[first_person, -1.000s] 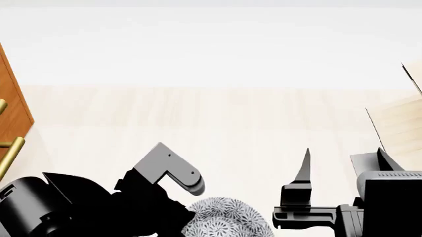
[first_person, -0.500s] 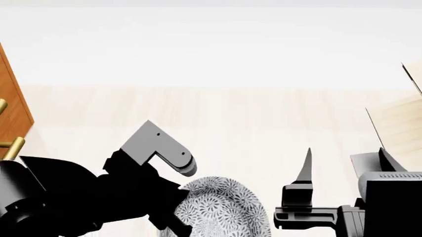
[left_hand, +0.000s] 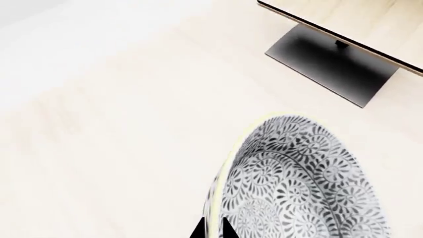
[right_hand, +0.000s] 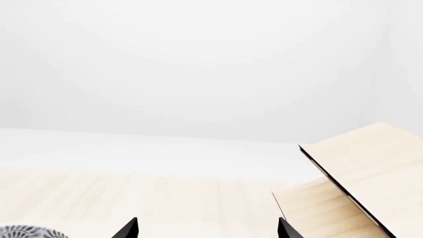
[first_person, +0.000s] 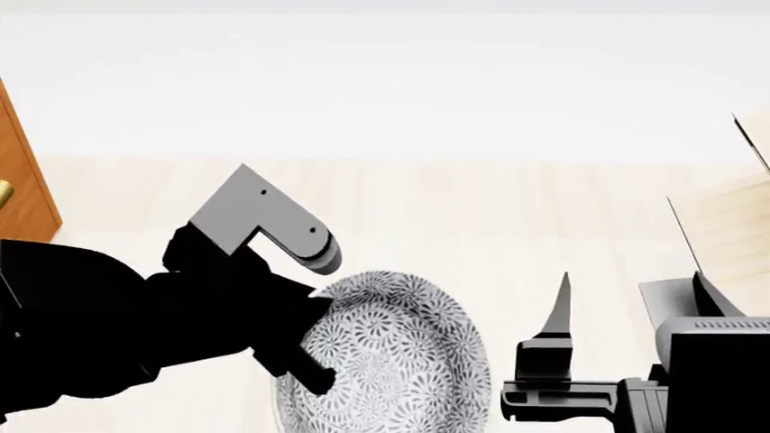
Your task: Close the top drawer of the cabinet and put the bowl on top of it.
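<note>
At the far left edge of the head view we see a narrow strip of the cabinet (first_person: 22, 171), orange-brown wood with a sliver of brass handle (first_person: 5, 191) showing on it; whether the top drawer stands open or closed cannot be told from this strip. To the right of the cabinet we find the left arm, a black mass with a grey bracket, ending in the left claw (first_person: 316, 377). Its two dark fingertips (left_hand: 228, 229) sit together on either side of the cream rim of the bowl (first_person: 391, 361), so the left claw is clamped on the bowl. The bowl hangs tilted on edge, its grey floral interior (left_hand: 297, 183) turned towards the head camera, above the pale wooden desk (first_person: 481, 207). We place the bowl well apart from the cabinet, to its right. Further from the cabinet stands the right claw (right_hand: 207, 229), its two dark tips apart with nothing between them. At the right edge, farthest from the cabinet, we see a pale wooden rack (right_hand: 370, 168) on a black base (left_hand: 330, 64).
</note>
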